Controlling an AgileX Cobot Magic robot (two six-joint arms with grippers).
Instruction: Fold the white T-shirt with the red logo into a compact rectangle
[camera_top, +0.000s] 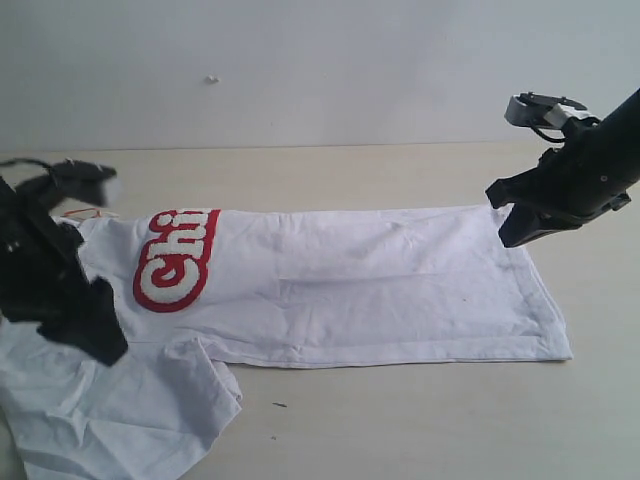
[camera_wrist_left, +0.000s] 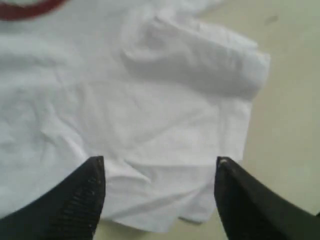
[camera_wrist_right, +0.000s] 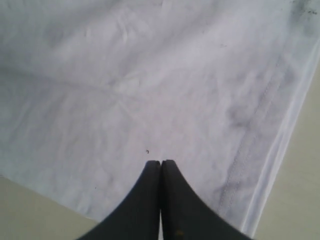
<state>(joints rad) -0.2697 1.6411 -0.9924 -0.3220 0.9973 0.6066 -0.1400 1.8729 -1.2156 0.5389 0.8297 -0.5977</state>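
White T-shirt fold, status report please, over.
Left gripper open, empty, over the crumpled sleeve. Right gripper shut, empty, above the hem. White T-shirt part-folded, red logo cut by the fold. Nothing in the way.

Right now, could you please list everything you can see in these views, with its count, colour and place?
T-shirt: one, white, lying along the table, with a crumpled sleeve at the near left.
Logo: one, red with white letters, at the shirt's left end, only partly showing.
Tag: one, orange, at the shirt's far left corner; too small to tell more.
Table: one, beige, under the shirt.
Wall: one, off-white, behind the table.
Left pincer: one, black, open, above the crumpled sleeve.
Right pincer: one, black, shut, above the shirt's hem end on the right.
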